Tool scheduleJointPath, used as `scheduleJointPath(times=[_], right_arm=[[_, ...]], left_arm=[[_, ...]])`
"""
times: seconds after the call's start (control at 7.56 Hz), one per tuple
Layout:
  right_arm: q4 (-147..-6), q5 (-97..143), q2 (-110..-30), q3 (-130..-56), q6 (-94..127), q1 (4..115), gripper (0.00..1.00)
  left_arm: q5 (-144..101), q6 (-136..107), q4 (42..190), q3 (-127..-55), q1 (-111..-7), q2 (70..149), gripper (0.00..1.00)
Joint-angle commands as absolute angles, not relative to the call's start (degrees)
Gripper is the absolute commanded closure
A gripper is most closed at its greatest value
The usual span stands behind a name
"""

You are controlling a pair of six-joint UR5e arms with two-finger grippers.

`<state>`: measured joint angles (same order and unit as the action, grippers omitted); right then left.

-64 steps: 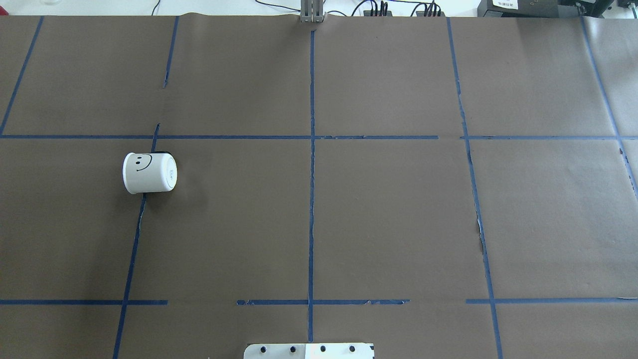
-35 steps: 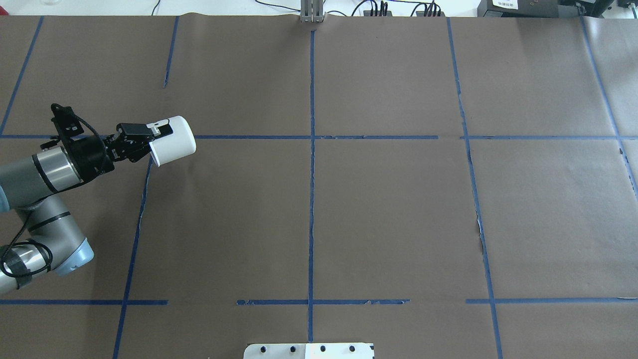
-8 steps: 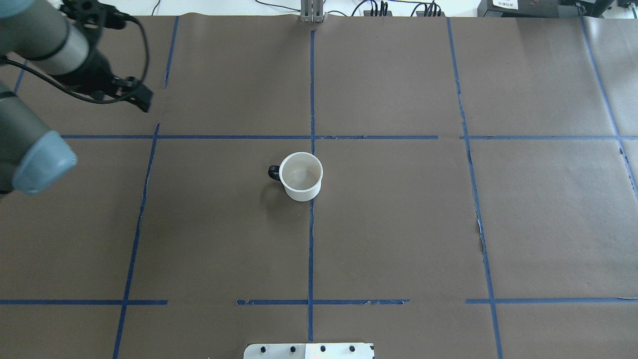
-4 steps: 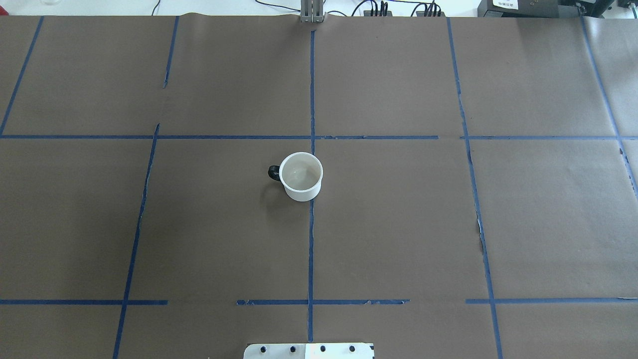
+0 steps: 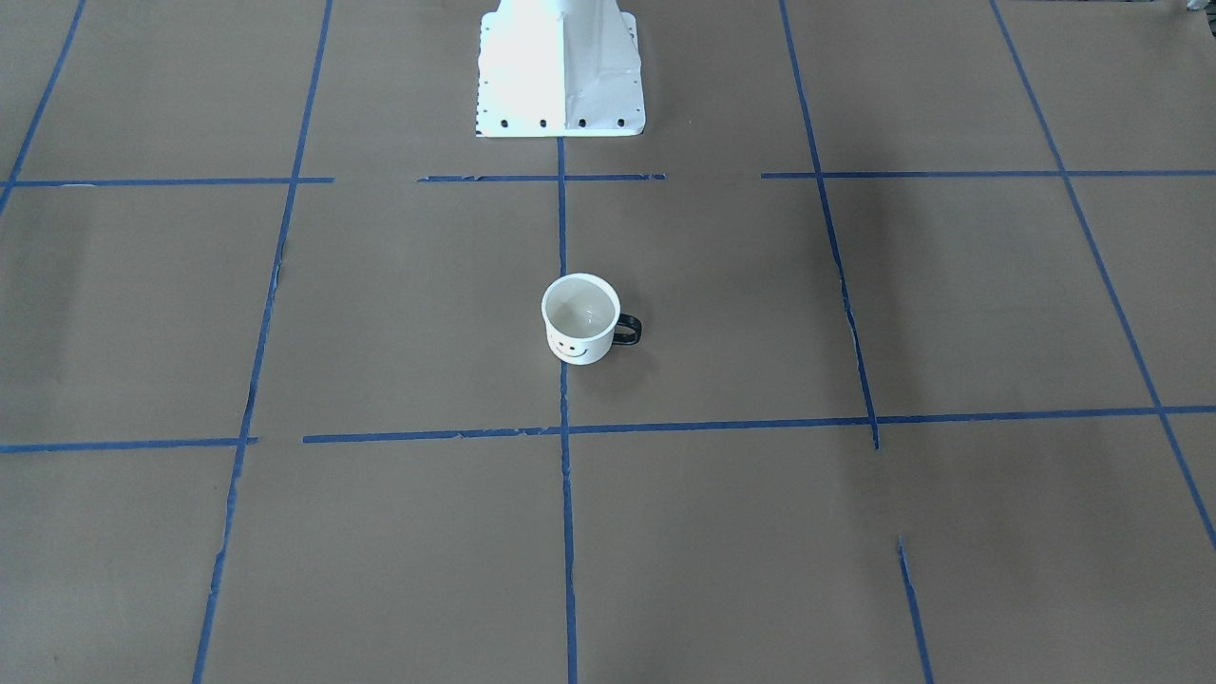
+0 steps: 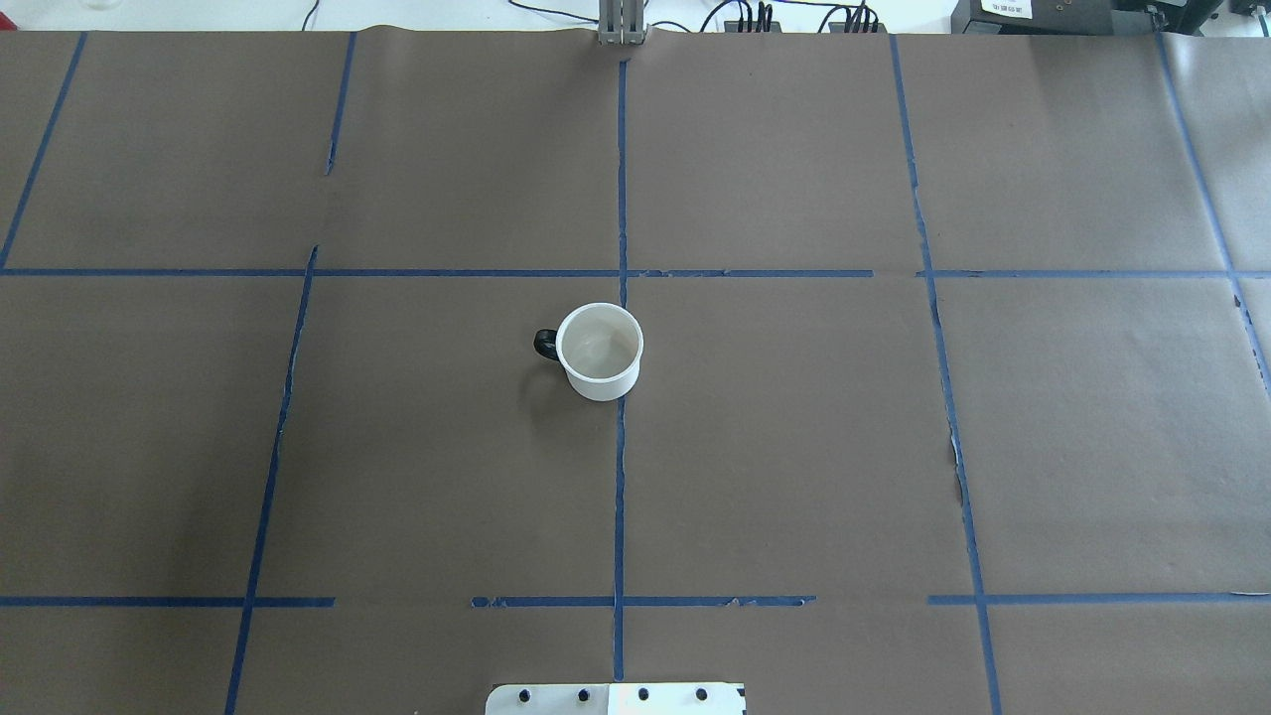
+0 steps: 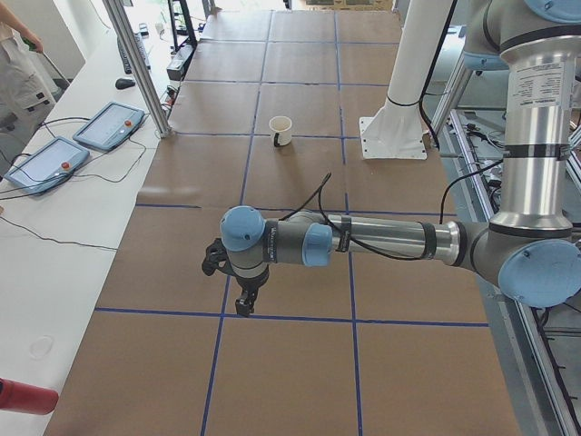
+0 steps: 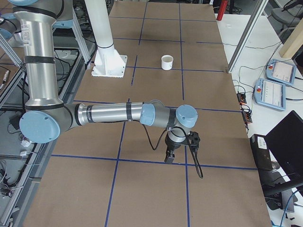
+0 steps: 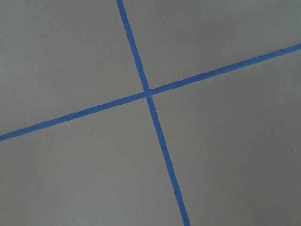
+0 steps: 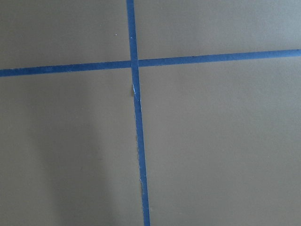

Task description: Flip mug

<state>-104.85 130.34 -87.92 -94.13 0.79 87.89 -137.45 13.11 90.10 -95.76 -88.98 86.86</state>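
Overhead exterior: mug [image 6: 599, 352] upright, mouth up, on centre tape line [image 6: 621, 179], handle [image 6: 544, 344] toward my left. My left gripper [image 7: 243, 304] and right gripper [image 8: 169, 156] hang near table ends, well apart from mug; both are open. Flip looks done. Risk: careless reach clipping rim or handle, tipping light mug

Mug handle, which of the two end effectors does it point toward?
The left end effector, large in the exterior left view. The mug's black handle sticks out to the robot's left; the right end effector sits opposite.
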Motion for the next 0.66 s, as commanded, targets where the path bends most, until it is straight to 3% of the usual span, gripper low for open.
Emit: scheduleJointPath(times=[0.0,0.53], right_arm=[[-104.85,130.34,-87.98,-94.13,0.79,87.89,0.0],[-104.85,130.34,-87.89,-94.13,0.79,87.89,0.0]], left_arm=[[-138.16,13.18,90.18,-95.54,-88.95,86.92,0.0],[-138.08,13.27,90.26,-95.54,-88.95,86.49,0.0]])
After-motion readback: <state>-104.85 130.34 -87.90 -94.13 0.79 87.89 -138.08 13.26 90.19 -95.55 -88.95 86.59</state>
